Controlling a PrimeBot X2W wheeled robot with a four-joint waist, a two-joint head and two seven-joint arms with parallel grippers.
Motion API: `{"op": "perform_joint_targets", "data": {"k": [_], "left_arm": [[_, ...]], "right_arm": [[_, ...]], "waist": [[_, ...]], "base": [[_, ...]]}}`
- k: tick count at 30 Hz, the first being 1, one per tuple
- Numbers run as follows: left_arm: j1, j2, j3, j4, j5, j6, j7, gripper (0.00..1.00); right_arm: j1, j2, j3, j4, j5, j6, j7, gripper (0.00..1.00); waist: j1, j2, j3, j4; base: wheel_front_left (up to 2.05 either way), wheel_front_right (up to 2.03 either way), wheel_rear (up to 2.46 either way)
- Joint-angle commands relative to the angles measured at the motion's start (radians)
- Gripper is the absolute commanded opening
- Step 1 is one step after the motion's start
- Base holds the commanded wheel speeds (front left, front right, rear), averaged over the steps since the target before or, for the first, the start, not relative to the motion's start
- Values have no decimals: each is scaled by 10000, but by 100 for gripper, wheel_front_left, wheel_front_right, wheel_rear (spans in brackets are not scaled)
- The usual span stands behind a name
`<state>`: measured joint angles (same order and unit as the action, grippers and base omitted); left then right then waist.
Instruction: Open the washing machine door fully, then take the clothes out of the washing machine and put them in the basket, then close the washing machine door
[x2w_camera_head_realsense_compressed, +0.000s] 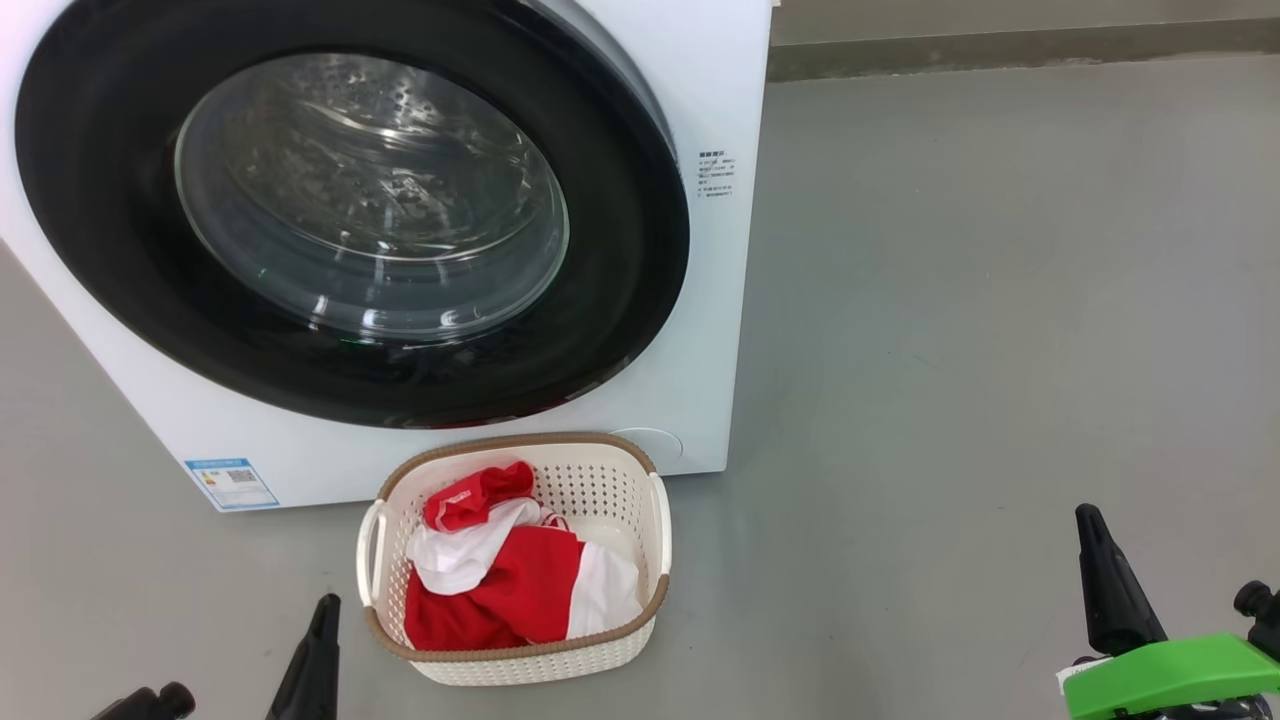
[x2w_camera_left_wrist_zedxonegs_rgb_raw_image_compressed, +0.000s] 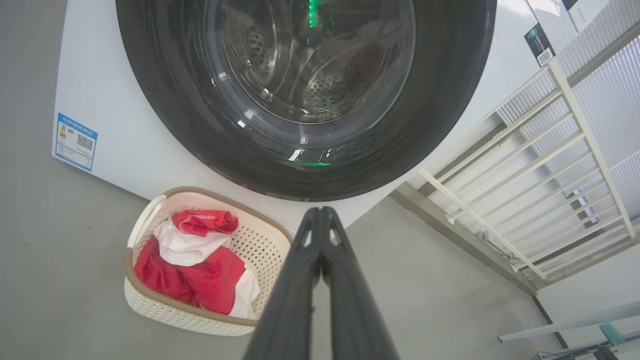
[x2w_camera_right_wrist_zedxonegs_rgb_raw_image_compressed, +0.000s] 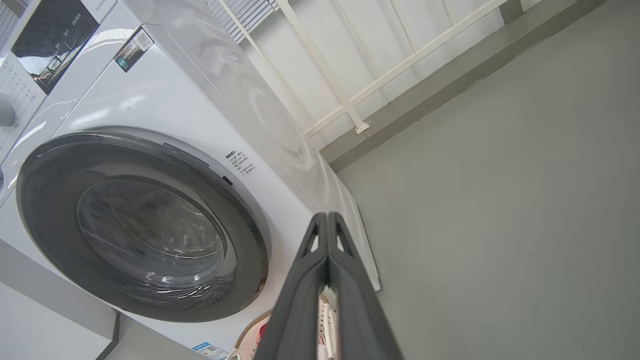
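Fingers (x2w_camera_left_wrist_zedxonegs_rgb_raw_image_compressed: 290, 300) press together, empty, on left gripper (x2w_camera_left_wrist_zedxonegs_rgb_raw_image_compressed: 320, 212) and right gripper (x2w_camera_right_wrist_zedxonegs_rgb_raw_image_compressed: 327, 217). Clothes (x2w_camera_head_realsense_compressed: 530, 590) lie in the basket (x2w_camera_head_realsense_compressed: 540, 668) before the washing machine (x2w_camera_head_realsense_compressed: 720, 350); its door (x2w_camera_head_realsense_compressed: 620, 250) looks shut, so only a latch check seems left.

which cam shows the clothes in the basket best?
Head view: the clothes lie in the basket, seen whole from above. Left wrist view shows them slanted, a basket corner behind the left gripper. Right wrist view catches a red sliver at its bottom edge.
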<state>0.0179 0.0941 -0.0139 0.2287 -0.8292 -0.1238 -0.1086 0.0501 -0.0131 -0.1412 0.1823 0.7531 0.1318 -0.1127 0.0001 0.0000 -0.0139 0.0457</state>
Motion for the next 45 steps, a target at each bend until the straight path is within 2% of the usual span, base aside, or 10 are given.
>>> {"op": "perform_joint_targets", "data": {"k": [1,45], "left_arm": [[-444,56,248,-195,-324,-28,70,0],[-930,-218,839,19,-4826,-52,1337,0]], "right_arm": [[-573,-178,111,-201,356,-5,103,0],[-1177,-294,208,294,5274,-9,1396,0]], "waist": [[-1,0,5,-12],[-1,0,104,-279]], "base": [[0,0,0],[0,0,0]]}}
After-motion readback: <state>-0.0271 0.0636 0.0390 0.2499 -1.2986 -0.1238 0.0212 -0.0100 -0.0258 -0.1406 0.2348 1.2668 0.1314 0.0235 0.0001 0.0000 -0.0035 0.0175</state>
